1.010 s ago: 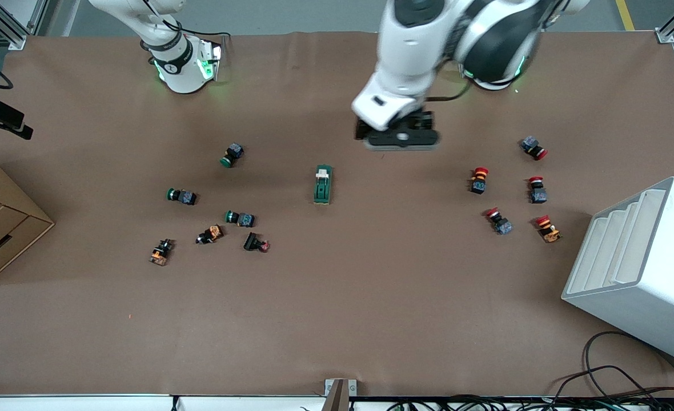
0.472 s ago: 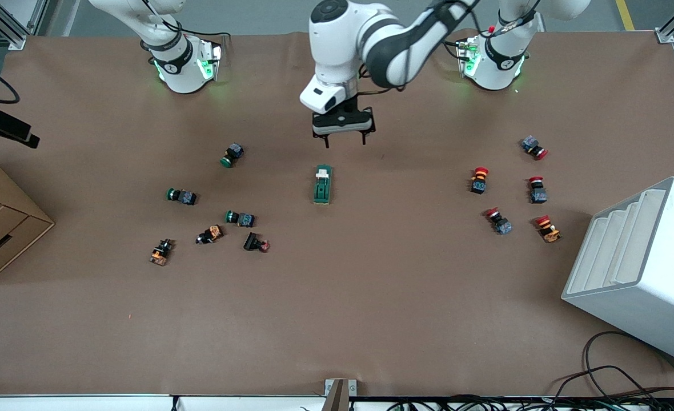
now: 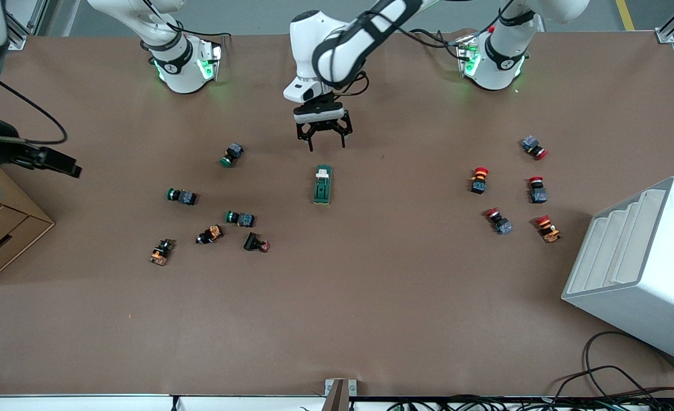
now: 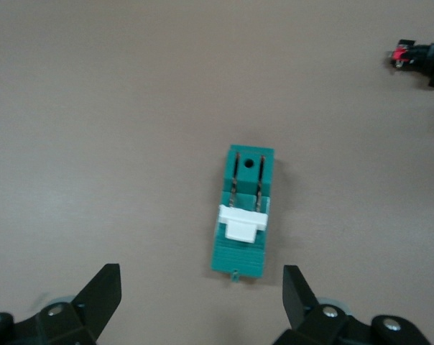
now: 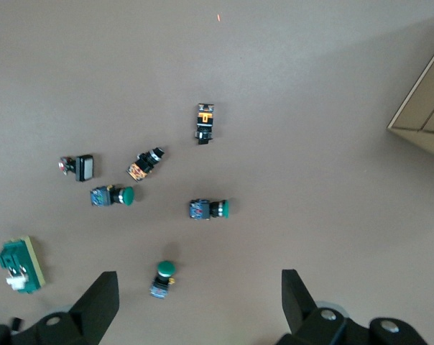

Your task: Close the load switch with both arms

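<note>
2 arms [image 3: 337, 51], brown table [image 3: 337, 308], load switch [image 3: 322, 184]

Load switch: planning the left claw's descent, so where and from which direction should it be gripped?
Probably the green body of the load switch, from straight above, fingers across its narrow width. It lies flat and elongated; the open left claw hangs beside it.

On the tabletop [image 3: 337, 319] lies 1 load switch [image 3: 322, 184]. There are 3 green-capped push buttons [image 3: 232, 154], [image 3: 181, 196], [image 3: 240, 218], and 5 red-capped push buttons [image 3: 534, 148], [image 3: 478, 180], [image 3: 537, 189], [image 3: 498, 221], [image 3: 548, 228]. 3 other small button parts with black or orange bodies sit nearby [image 3: 160, 252], [image 3: 210, 234], [image 3: 255, 242]. 1 white tiered rack [image 3: 634, 268] and 1 cardboard drawer box [image 3: 0, 228] stand at the ends. 2 arms, each with 1 tool: left [image 3: 326, 142], right [image 5: 199, 298].
</note>
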Available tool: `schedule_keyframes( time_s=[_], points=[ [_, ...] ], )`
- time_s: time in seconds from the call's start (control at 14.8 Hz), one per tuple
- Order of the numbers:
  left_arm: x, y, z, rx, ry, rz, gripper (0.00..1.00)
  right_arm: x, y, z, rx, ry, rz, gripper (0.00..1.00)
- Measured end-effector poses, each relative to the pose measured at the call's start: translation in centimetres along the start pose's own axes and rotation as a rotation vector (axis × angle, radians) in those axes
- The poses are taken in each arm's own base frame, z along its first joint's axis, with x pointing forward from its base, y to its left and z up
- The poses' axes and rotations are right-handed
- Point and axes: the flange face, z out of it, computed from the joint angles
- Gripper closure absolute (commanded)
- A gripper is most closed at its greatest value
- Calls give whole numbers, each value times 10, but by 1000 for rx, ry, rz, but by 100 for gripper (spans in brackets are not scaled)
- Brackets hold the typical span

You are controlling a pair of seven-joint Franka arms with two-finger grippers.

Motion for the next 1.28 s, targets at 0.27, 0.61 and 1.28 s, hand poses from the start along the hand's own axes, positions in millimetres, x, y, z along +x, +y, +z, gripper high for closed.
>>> schedule_keyframes(
  time_s=[0.27,0.61,1.28],
  points=[
    [-63,-1,36,-51,106,-24,2,-19,-73,14,-21,-15,194,0],
    [-95,-12,58,-24,298,47,2,-35,-165,60,-35,-32,470,0],
    [-103,-16,64,-84,441,-51,2,-109,-325,193,8,26,859,0]
  ],
)
